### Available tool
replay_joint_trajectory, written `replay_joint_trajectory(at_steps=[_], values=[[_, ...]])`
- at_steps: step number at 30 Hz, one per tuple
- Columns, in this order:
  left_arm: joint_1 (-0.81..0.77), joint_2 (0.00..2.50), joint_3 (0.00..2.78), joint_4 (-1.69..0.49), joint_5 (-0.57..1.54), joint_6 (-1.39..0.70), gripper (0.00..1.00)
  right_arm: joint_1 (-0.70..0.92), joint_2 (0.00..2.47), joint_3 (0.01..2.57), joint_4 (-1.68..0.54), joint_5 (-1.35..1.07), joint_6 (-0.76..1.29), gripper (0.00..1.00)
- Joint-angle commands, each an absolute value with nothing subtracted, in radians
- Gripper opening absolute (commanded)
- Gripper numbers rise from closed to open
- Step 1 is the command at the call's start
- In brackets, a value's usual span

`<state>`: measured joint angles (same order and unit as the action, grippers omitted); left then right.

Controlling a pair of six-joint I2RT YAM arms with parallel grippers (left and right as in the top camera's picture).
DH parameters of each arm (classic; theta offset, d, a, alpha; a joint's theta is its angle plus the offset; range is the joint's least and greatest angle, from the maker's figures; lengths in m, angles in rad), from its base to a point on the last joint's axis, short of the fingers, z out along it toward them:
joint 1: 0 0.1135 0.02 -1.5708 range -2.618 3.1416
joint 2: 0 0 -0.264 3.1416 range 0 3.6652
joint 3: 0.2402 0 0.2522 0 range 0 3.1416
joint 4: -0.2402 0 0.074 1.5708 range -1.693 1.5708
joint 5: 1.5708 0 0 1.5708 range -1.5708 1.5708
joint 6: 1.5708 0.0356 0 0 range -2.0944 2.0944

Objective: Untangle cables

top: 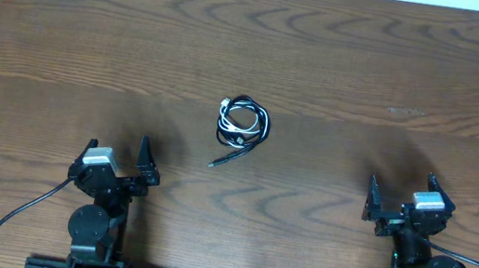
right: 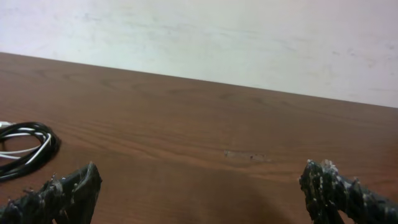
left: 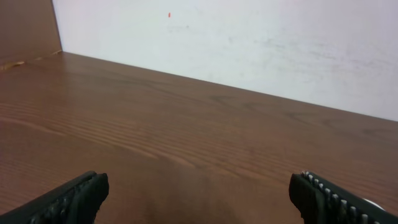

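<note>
Starting at your left gripper (top: 117, 147), you find its jaws spread wide with nothing between them. It sits at the lower left of the overhead frame, above bare table (top: 372, 59). Its wrist view shows the ribbed fingers (left: 71, 199) in the two bottom corners, wood grain between them and a pale wall (left: 249, 37) across the top.

Your right gripper (top: 401, 187) mirrors it at the lower right of the overhead frame, jaws equally wide and holding nothing. In its wrist view the dark fingers (right: 65, 193) stand in the bottom corners. Part of the cables (right: 31, 129) shows at the left edge at middle height, lying flat on the wood above the bottom-left finger and apart from it.

In the overhead frame the cables (top: 243, 122) lie near the middle, between the two grippers and further up the frame than both, well apart from each. They form one small coil. The black cable (top: 264, 123) loops round the outside and the white cable (top: 235, 112) winds inside it, the two touching and crossing. How many turns each makes is too small to tell. One dark end (top: 227, 158) trails straight out of the coil toward the lower left, loose on the table.
</note>
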<state>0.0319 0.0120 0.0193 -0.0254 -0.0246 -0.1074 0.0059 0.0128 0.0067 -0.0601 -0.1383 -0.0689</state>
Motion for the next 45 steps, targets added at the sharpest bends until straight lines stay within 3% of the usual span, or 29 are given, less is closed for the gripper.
replay_joint_trajectory(at_steps=[1,12,23,34,45], values=[[0.036,0.005,0.004,-0.067,-0.03,-0.098,0.98,0.021,0.009,0.006,-0.064,-0.144,-0.056,0.99],[0.036,0.03,0.019,-0.067,0.023,-0.097,0.98,0.02,0.009,0.008,-0.056,-0.265,-0.053,0.99],[0.036,0.277,0.173,-0.067,0.044,-0.086,0.98,0.02,0.082,0.092,-0.07,-0.327,-0.053,0.99],[0.036,0.631,0.463,-0.106,0.173,-0.074,0.98,0.02,0.402,0.361,-0.152,-0.373,-0.06,0.99],[0.036,0.905,0.798,-0.354,0.176,-0.037,0.98,0.02,0.759,0.715,-0.398,-0.441,-0.123,0.99]])
